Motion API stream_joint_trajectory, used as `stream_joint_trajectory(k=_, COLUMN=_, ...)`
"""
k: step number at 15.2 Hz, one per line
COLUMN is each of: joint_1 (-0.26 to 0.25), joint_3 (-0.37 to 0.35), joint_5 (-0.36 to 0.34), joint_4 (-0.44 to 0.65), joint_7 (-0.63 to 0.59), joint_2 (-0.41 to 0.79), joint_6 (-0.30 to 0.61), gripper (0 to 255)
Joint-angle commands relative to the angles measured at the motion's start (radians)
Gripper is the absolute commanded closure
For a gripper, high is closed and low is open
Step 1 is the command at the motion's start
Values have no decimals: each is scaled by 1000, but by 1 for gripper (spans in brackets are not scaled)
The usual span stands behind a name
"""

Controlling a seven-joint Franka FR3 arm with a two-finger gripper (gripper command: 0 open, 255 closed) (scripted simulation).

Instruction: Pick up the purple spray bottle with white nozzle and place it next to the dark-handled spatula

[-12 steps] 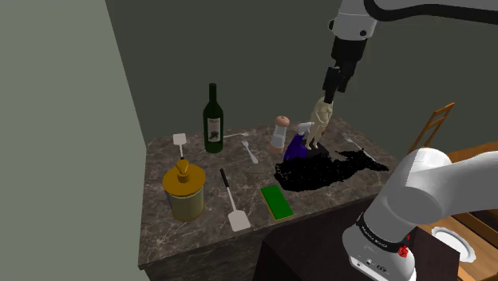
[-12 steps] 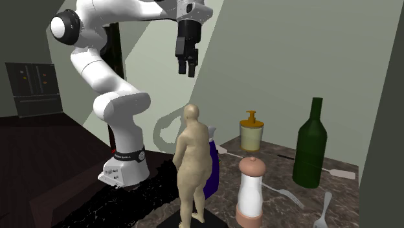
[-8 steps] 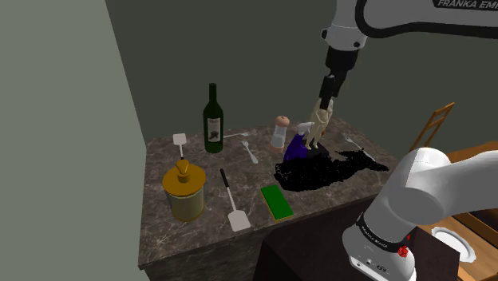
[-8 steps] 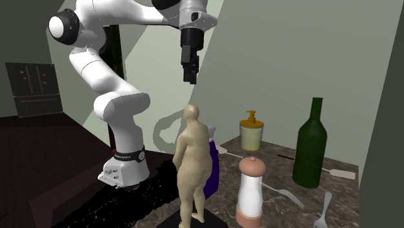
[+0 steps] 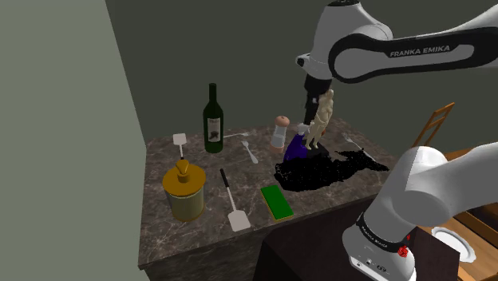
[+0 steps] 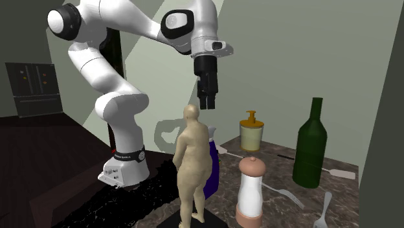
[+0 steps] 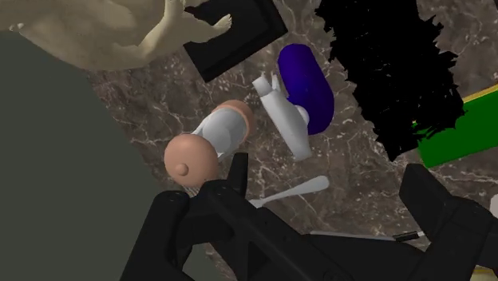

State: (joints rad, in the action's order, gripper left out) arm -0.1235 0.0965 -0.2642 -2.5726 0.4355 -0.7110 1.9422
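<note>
Marble tabletop (image 5: 183,239) carries a tan figurine (image 6: 192,162), the empty end effector (image 6: 207,105) hangs fingers spread by the figurine's head, and the purple spray bottle (image 7: 307,84) stands upright just beside the figurine, below the end effector, so probably a straight drop next.

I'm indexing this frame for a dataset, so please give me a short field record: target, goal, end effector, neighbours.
target: purple spray bottle, on the marbled counter, not held
goal: dark-handled spatula, lying flat between yellow jar and green block
end effector: open, above the bottle, touching nothing
neighbours: tan figurine and shaker, both close beside the bottle
</note>
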Motion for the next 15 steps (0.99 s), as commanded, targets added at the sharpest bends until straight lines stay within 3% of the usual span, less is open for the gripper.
stream_joint_trajectory(k=1, joint_1=-21, joint_3=23, joint_5=-32, joint_4=-41, joint_7=72, joint_2=33, joint_6=106, gripper=0)
stream_joint_trajectory(k=2, joint_1=-30, joint_3=35, joint_5=-48, joint_4=-55, joint_7=107, joint_2=57, joint_6=158, gripper=0)
stream_joint_trajectory(k=10, joint_1=-17, joint_3=60, joint_5=-78, joint_4=-116, joint_7=100, joint_2=119, joint_6=285, gripper=0)
stream_joint_trajectory(k=15, joint_1=-17, joint_3=60, joint_5=-78, joint_4=-116, joint_7=100, joint_2=119, joint_6=285, gripper=0)
